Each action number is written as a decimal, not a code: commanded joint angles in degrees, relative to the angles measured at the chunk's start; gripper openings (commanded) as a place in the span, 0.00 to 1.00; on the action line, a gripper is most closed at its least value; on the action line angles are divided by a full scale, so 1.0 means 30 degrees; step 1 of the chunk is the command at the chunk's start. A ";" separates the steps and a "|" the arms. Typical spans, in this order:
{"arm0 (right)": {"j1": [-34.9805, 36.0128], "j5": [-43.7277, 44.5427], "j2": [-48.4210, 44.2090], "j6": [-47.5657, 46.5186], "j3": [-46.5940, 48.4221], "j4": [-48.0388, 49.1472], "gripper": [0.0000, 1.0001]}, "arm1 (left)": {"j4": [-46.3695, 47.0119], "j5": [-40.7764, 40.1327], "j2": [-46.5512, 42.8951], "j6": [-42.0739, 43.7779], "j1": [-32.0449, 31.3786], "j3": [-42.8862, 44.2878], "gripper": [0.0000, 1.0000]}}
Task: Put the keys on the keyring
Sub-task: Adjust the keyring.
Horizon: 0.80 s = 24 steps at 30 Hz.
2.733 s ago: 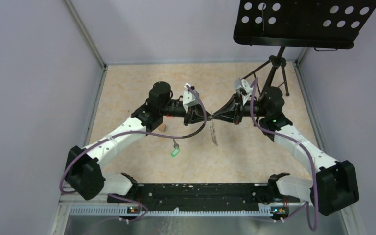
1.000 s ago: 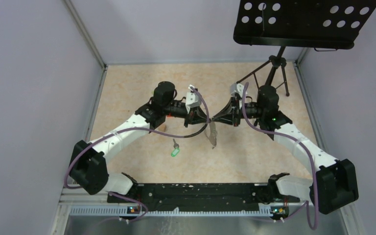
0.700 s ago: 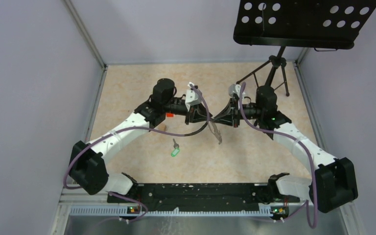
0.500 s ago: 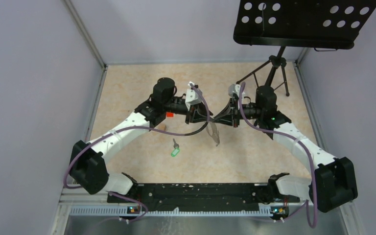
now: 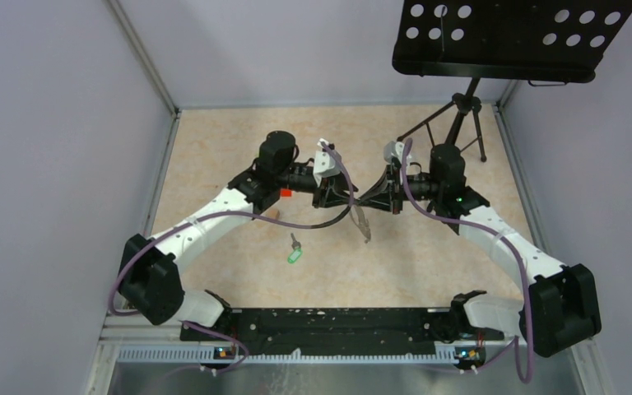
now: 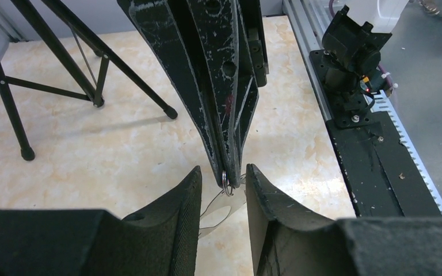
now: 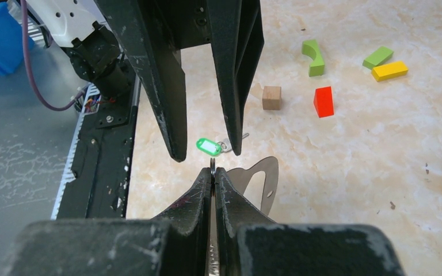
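My right gripper is shut on the keyring, a small silver split ring standing on edge between its tips. A flat silver piece with an oval cutout hangs from the ring above the table. My left gripper is open and faces the right one, its fingers on either side of the right fingertips and the keyring. Of the keys I make out one with a green tag, lying on the table below and left of the meeting grippers. The same key shows in the right wrist view.
A wooden cube, a red block, green blocks and a yellow block lie beyond the left arm. A black tripod carrying a perforated tray stands at the back right. The black base rail runs along the near edge.
My left gripper has opened from shut and now flanks the right fingertips. The hanging silver piece has swung slightly. The right gripper stays shut on the ring.
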 commanded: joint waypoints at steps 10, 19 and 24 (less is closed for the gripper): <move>0.0159 -0.0452 -0.0160 -0.0157 0.0582 0.0826 0.00 | 0.0142 0.0367 0.0274 0.0357 -0.0079 -0.0690 0.32; 0.0159 -0.0426 -0.0139 -0.0204 0.0528 0.0825 0.00 | 0.0260 0.0667 0.0614 0.0273 -0.0078 -0.0853 0.22; 0.0161 -0.0453 -0.0128 -0.0254 0.0521 0.0776 0.00 | 0.0307 0.0777 0.0742 0.0268 -0.0075 -0.0805 0.12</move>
